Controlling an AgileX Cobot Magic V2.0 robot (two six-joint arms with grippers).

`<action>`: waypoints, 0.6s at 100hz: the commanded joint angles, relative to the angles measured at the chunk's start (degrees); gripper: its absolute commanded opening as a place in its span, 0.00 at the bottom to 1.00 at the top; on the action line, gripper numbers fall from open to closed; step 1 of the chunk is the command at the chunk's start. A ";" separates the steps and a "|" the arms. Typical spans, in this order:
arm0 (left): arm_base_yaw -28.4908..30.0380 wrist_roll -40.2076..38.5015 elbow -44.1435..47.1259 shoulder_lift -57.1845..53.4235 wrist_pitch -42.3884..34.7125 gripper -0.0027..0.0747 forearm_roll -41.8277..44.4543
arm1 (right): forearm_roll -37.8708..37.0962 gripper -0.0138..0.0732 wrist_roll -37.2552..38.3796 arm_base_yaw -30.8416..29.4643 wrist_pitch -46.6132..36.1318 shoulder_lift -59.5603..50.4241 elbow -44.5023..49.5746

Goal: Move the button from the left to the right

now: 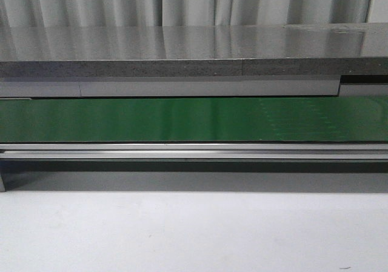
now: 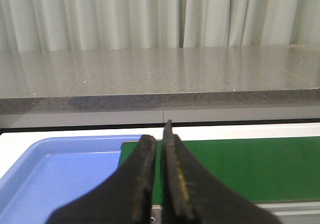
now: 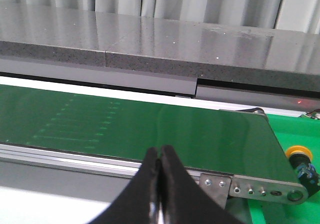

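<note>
Both tools are closed and hold nothing: the left tool [image 2: 159, 134] over the belt's [image 1: 194, 119] left end beside a tray [image 2: 60, 169], the right tool [image 3: 159, 156] near the button [image 3: 300, 156].

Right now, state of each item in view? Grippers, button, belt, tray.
left gripper: shut, holding nothing, above the near belt edge.
right gripper: shut, holding nothing, above the near belt edge.
button: on the green surface just past the belt's end roller, yellow cap in view, not gripped.
conveyor belt: nothing on it; motion cannot be told.
blue tray: visible part holds nothing, sits at the belt's end.
</note>
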 commanded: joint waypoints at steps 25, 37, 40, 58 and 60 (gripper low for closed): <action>-0.48 -3.60 6.36 -9.33 -4.54 0.04 0.34 | -0.59 0.08 0.10 0.12 -4.89 -0.94 -0.02; -0.48 -3.60 7.82 -9.62 -4.67 0.04 0.45 | -0.59 0.08 0.10 0.12 -4.89 -0.94 -0.02; -0.48 -3.60 8.29 -9.62 -4.78 0.04 0.45 | -0.59 0.08 0.10 0.12 -4.89 -0.94 -0.02; -0.48 -3.60 9.21 -9.62 -4.78 0.04 0.45 | -0.59 0.08 0.10 0.12 -4.89 -0.94 -0.02; -0.48 -3.60 9.21 -9.62 -4.89 0.04 0.45 | -0.59 0.08 0.10 0.12 -4.89 -0.94 -0.02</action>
